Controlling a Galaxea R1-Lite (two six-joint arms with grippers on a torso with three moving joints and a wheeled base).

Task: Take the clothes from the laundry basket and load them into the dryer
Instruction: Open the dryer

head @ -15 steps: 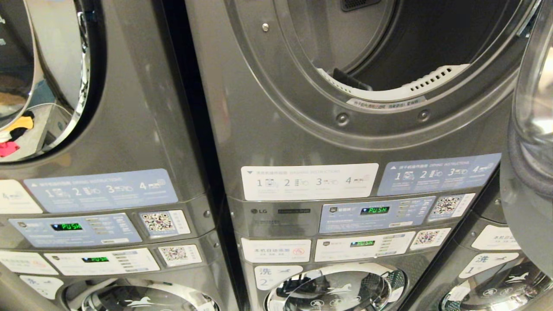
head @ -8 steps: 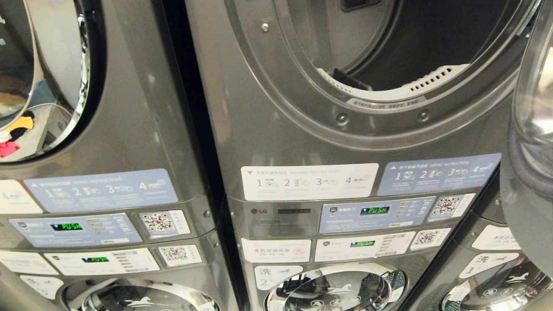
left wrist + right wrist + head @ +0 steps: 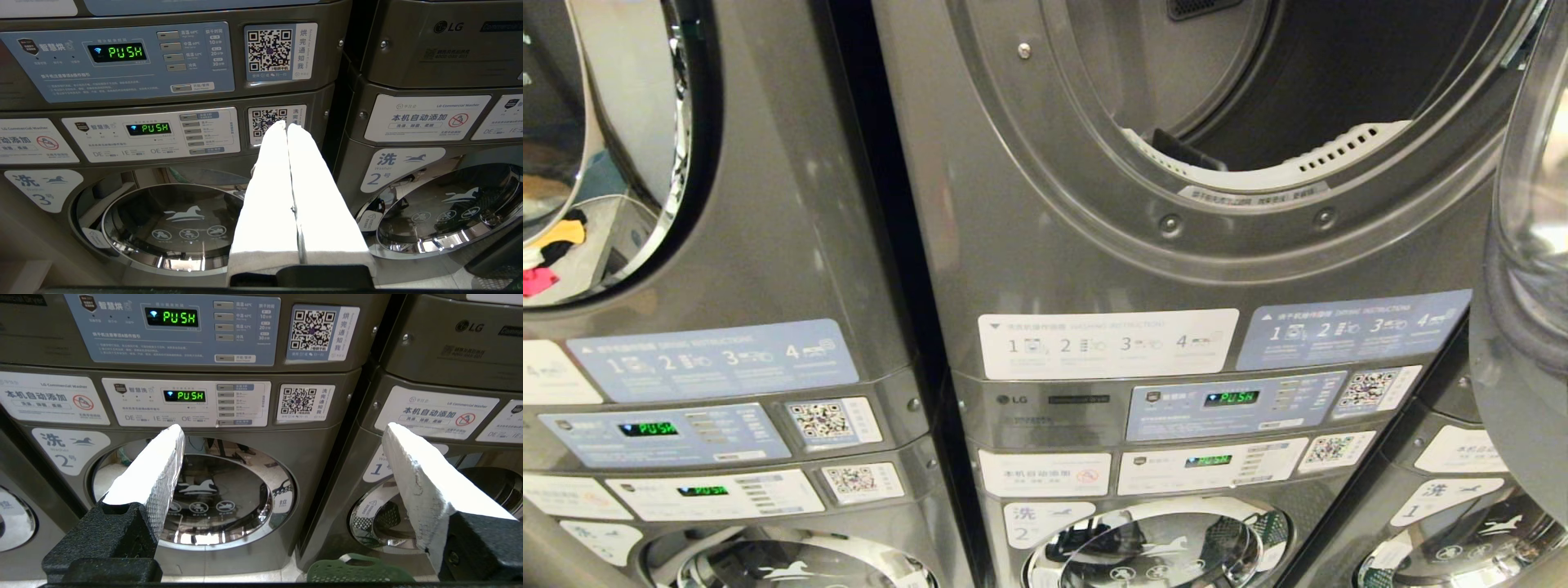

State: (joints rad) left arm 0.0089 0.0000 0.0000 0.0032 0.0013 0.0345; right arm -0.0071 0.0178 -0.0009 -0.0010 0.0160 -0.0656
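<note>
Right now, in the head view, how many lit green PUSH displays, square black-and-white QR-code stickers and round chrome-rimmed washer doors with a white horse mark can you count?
Lit green PUSH displays: 4
Square black-and-white QR-code stickers: 4
Round chrome-rimmed washer doors with a white horse mark: 3
Total: 11

white padded fingers (image 3: 155, 473), black mounts

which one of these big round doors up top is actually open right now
The dryer in the middle of the head view: its mouth gapes onto the dark drum, with its glass door swung out to the right. The neighbouring machine on its left has its door shut.
</note>
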